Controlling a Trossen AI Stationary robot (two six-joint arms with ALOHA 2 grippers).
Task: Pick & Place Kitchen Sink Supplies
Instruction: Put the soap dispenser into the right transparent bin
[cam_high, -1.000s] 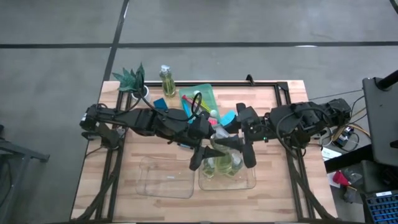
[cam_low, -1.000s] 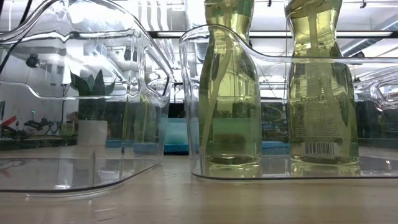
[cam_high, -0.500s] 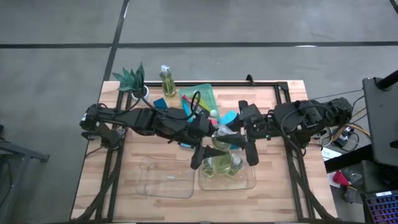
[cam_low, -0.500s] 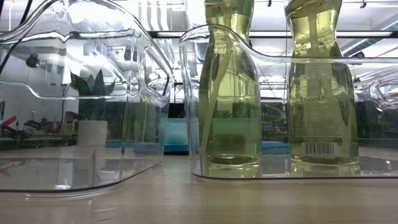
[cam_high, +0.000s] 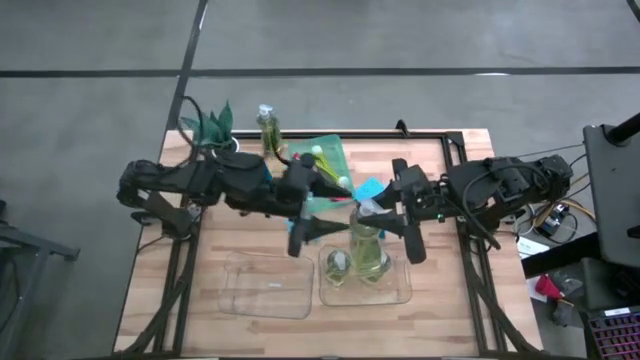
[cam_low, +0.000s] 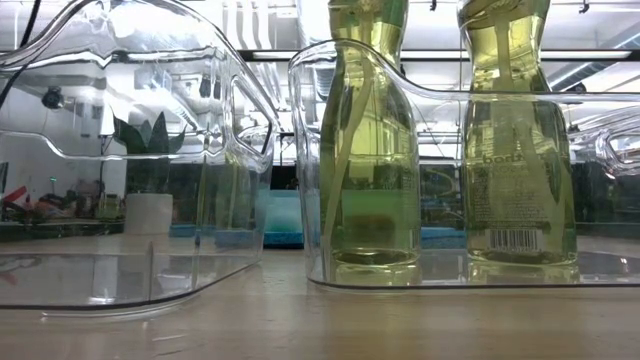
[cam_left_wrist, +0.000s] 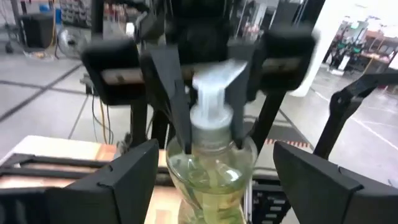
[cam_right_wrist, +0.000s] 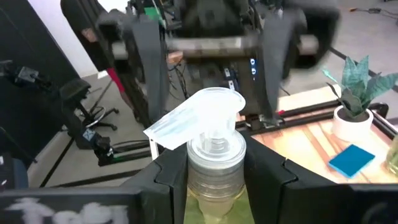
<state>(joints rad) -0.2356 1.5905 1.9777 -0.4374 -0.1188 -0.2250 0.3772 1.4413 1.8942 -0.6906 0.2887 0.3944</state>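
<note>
A clear bottle of yellow-green liquid (cam_high: 365, 243) with a white pump head (cam_right_wrist: 199, 118) hangs upright over the right clear bin (cam_high: 400, 296). My right gripper (cam_high: 386, 226) is shut on it. My left gripper (cam_high: 312, 236) stands open to the bottle's left, one finger on either side and clear of it (cam_left_wrist: 221, 180). Two more bottles (cam_low: 375, 150) (cam_low: 515, 150) stand on their bases in that bin. Another bottle (cam_high: 268, 128) stands at the table's far edge. My right gripper pinches the bottle's pump collar between its two fingers (cam_right_wrist: 171, 177). The fingers come level from the table's right. The bottle hangs upright below them, clear of the bin and the bottles in it.
A second clear bin (cam_high: 265, 287) lies left of the first, near the front edge. At the back stand a green tray (cam_high: 328, 152) with brushes, blue sponges (cam_high: 258, 166) (cam_high: 371, 187) and a potted plant (cam_high: 210, 125).
My left gripper has opened, let go of the bottle, and drawn back toward the table's left and far side while rising. The bottle stays upright in my right gripper above the right bin.
</note>
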